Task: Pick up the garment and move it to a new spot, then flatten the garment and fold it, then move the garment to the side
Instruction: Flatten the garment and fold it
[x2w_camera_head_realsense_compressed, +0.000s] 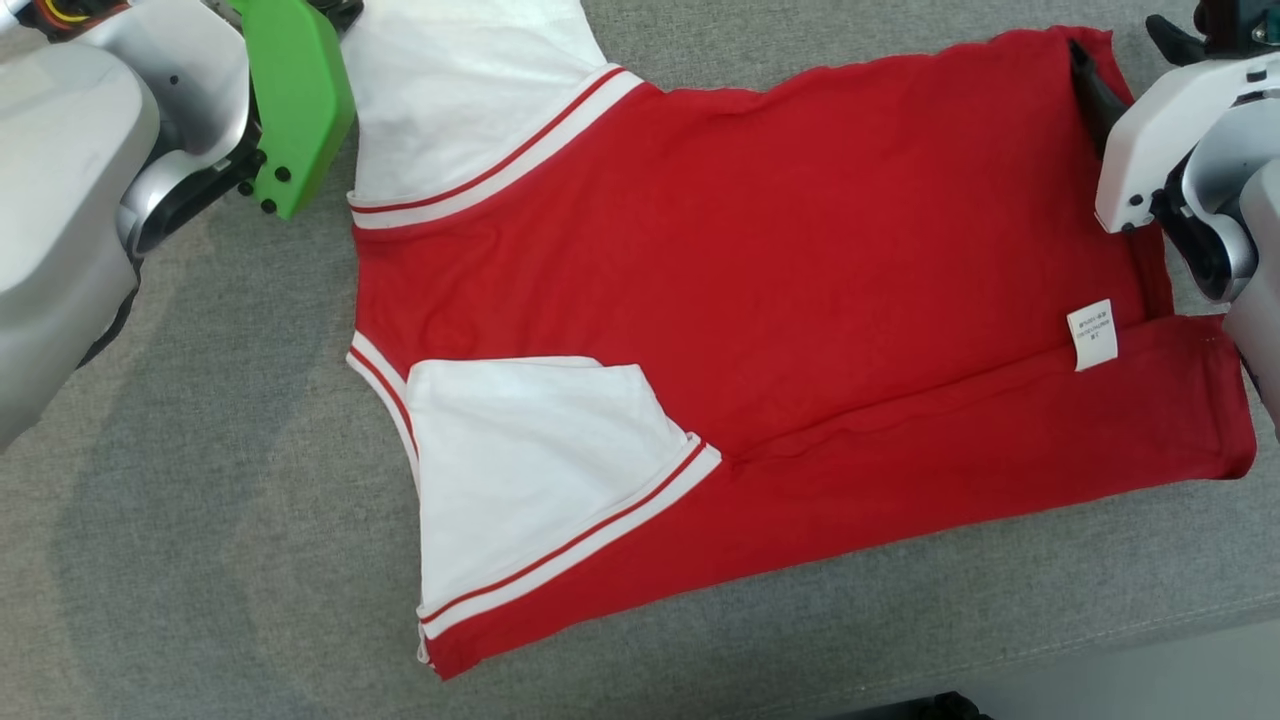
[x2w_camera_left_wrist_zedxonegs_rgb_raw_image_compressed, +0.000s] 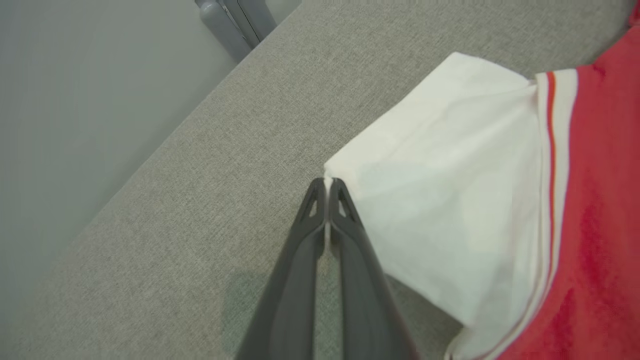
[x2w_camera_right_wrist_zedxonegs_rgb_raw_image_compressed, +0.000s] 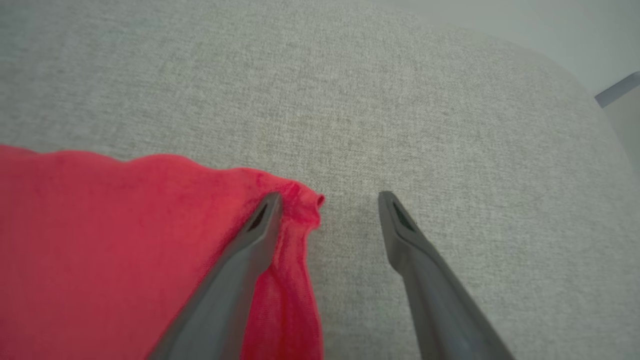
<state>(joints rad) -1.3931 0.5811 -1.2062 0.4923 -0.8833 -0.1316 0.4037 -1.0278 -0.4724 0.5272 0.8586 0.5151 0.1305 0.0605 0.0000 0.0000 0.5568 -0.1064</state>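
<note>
1. The red-and-white knit garment (x2w_camera_head_realsense_compressed: 760, 260) lies flat on the grey woven-fabric surface (x2w_camera_head_realsense_compressed: 200, 500), its long axis across the head view.
2. Its white sleeves (x2w_camera_head_realsense_compressed: 460, 110) point to the robot's left, the hem (x2w_camera_head_realsense_compressed: 1225, 400) to its right.
3. The left gripper (x2w_camera_left_wrist_zedxonegs_rgb_raw_image_compressed: 327, 182), pressed together, pinches a sleeve corner.
4. The right gripper (x2w_camera_right_wrist_zedxonegs_rgb_raw_image_compressed: 327, 200) is spread at the hem corner.

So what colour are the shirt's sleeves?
The sleeves are white, with red-striped trim; the head view shows it best.

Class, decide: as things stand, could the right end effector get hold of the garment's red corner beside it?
Probably yes. The right end effector stands open astride the red corner of the garment, one finger over the cloth, the other over the bare grey surface; nothing lies between.
</note>
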